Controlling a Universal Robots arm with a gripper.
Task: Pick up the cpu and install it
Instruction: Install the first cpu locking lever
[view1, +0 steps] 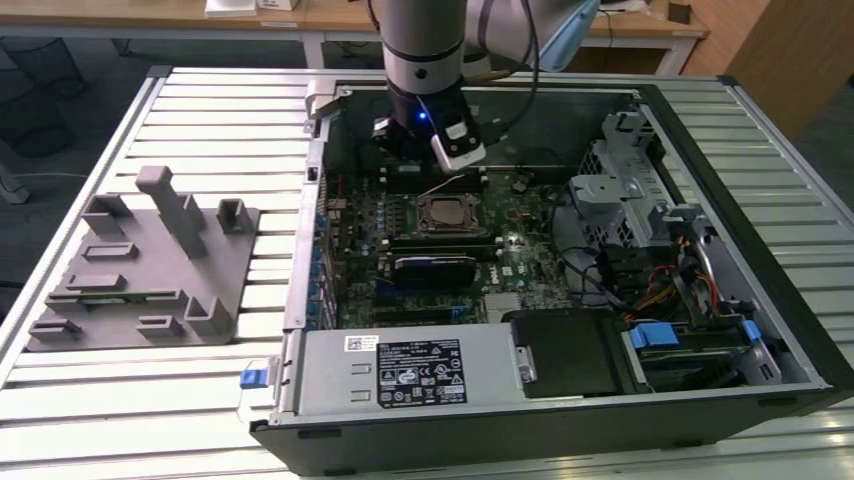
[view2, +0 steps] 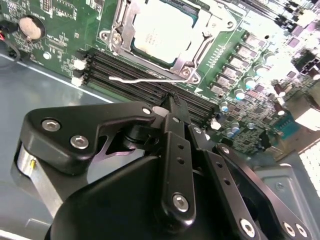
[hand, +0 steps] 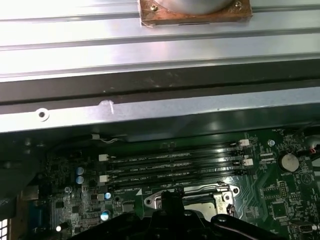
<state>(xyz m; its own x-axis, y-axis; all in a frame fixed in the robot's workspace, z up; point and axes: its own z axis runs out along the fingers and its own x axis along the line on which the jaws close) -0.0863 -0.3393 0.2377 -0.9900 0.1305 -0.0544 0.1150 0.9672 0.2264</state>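
Note:
The cpu (view2: 162, 27), a pale silver square, lies flat inside the black socket frame (view2: 200, 47) on the green motherboard (view1: 514, 250). In the exterior view the cpu (view1: 447, 212) sits mid-board. My gripper (view2: 172, 100) hangs just beside the socket over the memory slots (view2: 130, 75), its black fingers pressed together with nothing between them. In the exterior view my gripper (view1: 416, 160) is inside the case, just behind the socket. The socket's thin metal lever (view2: 150, 79) stands loose along the frame's side, close to my fingertips. In the first wrist view the socket (hand: 192, 197) is partly hidden by the gripper body.
The open computer case (view1: 747, 130) lies on a slatted metal table (view1: 200, 110). A grey plastic block with upright posts (view1: 147, 265) stands to the exterior view's left. A power supply (view1: 400, 370), drive cage (view1: 627, 200) and cables (view1: 641, 290) crowd the case's front and right.

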